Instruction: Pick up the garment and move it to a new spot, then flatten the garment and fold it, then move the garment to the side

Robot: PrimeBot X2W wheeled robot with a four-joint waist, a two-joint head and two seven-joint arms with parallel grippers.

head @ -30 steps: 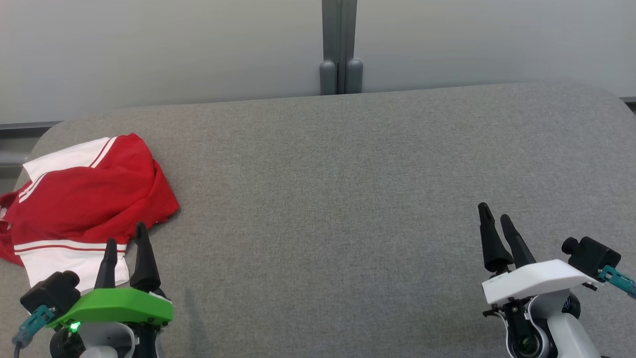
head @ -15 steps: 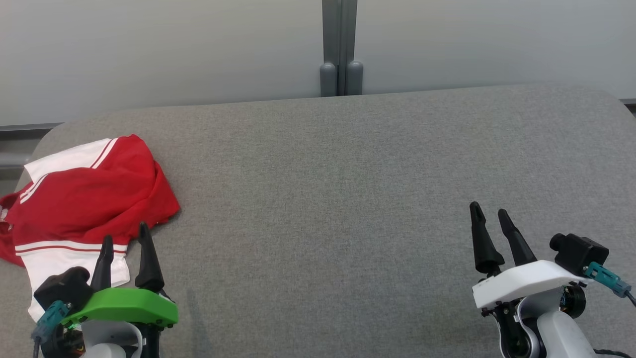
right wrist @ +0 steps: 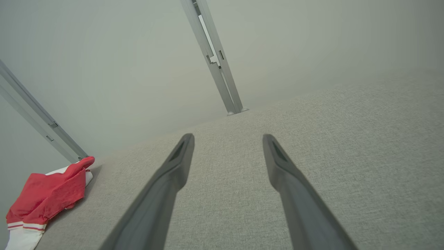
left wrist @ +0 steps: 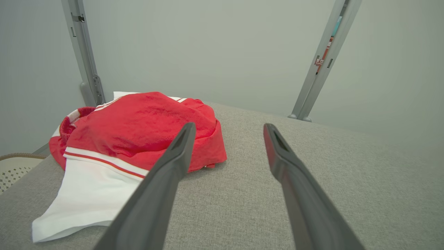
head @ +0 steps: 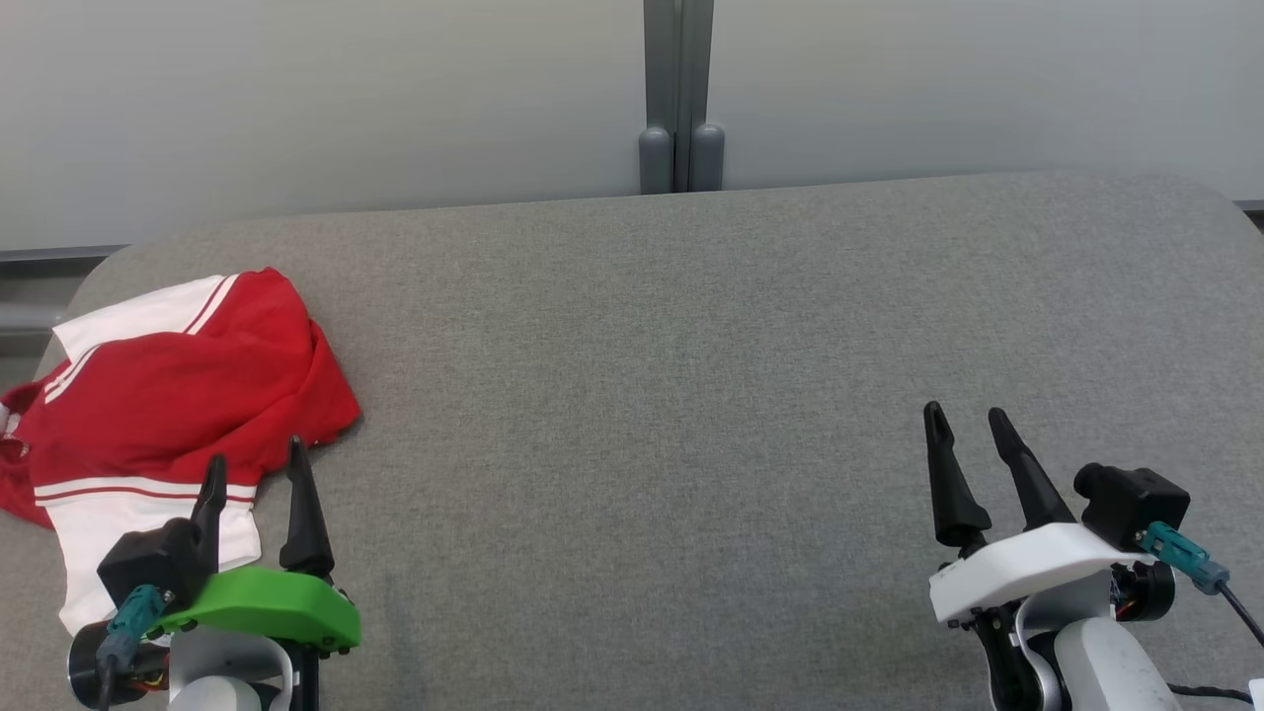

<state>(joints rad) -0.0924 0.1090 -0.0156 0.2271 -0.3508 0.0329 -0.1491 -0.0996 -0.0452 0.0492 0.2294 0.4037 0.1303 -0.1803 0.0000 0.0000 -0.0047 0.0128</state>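
LEFT SIDE OF THE TABLE: A crumpled red-and-white garment (head: 168, 395) lies bunched at the left end of the grey fabric-topped table (head: 691, 375). The left claw (head: 255, 451) hovers at its near edge, fingers apart and empty. The right claw (head: 963, 410), likewise spread with nothing between its fingers, sits well apart at the near right. The cloth looks soft, light and limp, likely to sag and trail when lifted rather than keep its shape. The raised red fold at its right edge, or the white band nearest the left claw, appears the surest place to pinch. A shallow grip may catch only one layer.
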